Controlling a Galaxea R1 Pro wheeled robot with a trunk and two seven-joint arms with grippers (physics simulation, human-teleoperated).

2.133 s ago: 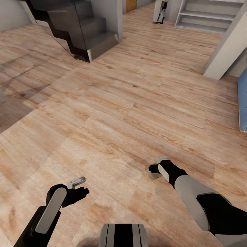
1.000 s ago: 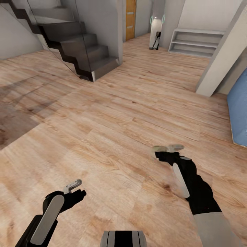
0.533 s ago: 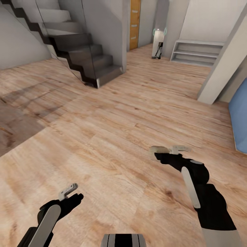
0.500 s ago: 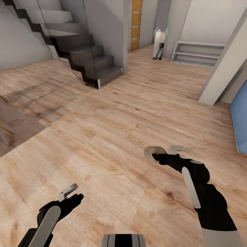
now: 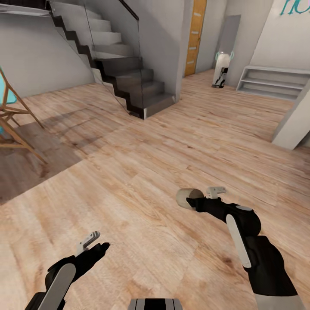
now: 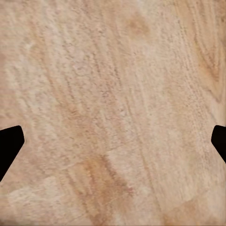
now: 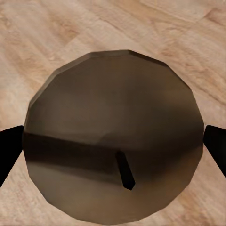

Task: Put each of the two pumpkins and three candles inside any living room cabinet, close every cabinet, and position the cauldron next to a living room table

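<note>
arms: 2, black, grey panel strips | right forearm (image 5: 275,275): grey cuff | pincer fingers (image 5: 88,241): black

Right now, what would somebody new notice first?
Probably the short beige-cream candle clamped in the right gripper, held above the pale wooden floor; the wrist view shows its dark wick. Next, the dark grey staircase against the far wall.
</note>
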